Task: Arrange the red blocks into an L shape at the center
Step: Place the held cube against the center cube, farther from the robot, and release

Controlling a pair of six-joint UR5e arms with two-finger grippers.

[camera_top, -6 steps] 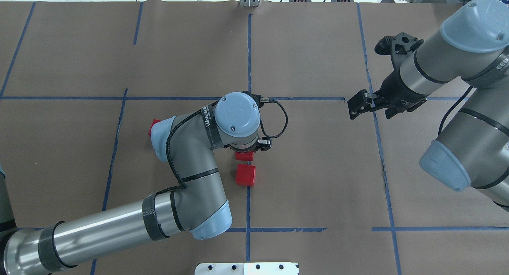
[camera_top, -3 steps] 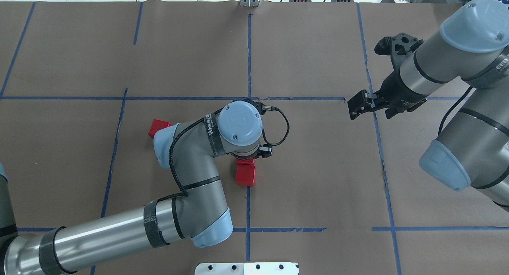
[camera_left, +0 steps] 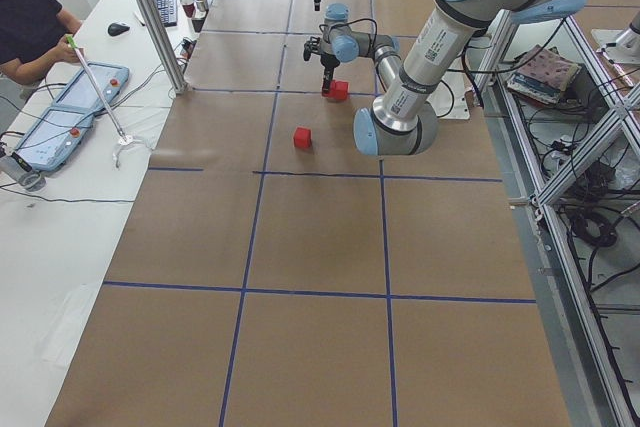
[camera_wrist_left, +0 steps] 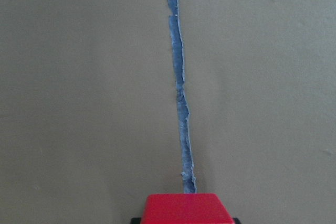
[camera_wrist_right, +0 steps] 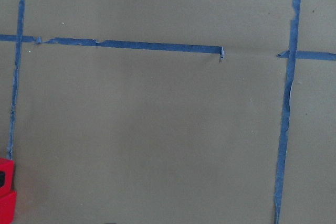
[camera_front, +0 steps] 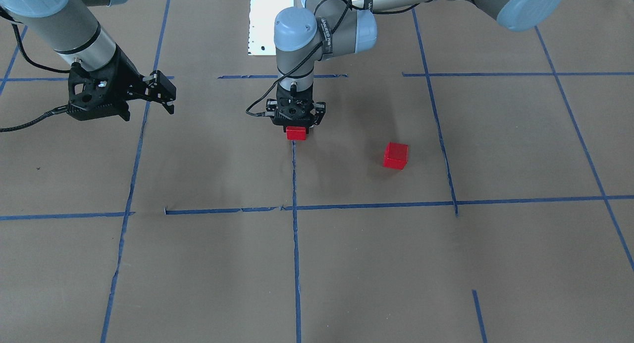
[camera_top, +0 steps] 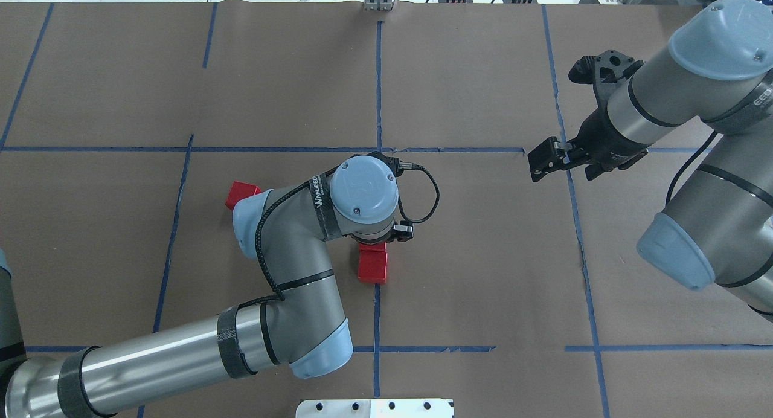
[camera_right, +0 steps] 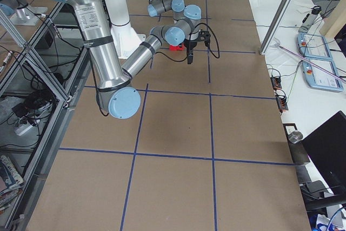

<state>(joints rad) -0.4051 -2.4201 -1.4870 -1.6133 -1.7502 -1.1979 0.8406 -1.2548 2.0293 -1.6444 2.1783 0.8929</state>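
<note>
My left gripper (camera_top: pixel 372 243) points straight down at the center (camera_top: pixel 435 225), shut on a red block (camera_top: pixel 372 247). That block rests against a second red block (camera_top: pixel 372 268) on the near side, both on the blue tape line (camera_top: pixel 378 98). From the front, only the held block (camera_front: pixel 296 133) shows under the left gripper (camera_front: pixel 296 126). The left wrist view has the block's top (camera_wrist_left: pixel 185 207) at its bottom edge. A third red block (camera_top: pixel 240 192) lies apart beside the left arm's elbow, also visible from the front (camera_front: pixel 396 155). My right gripper (camera_top: pixel 542 159) hovers open and empty at the far right.
The white robot base plate (camera_top: pixel 374 408) sits at the near table edge. Blue tape grid lines (camera_top: pixel 570 225) cross the brown paper. A person (camera_left: pixel 30 17) sits at a side table with tablets (camera_left: pixel 70 112). Cables and metal framing border the table's robot side.
The left gripper has carried its red block toward the robot, closing the gap until it touches the second block. The right arm has not moved.
</note>
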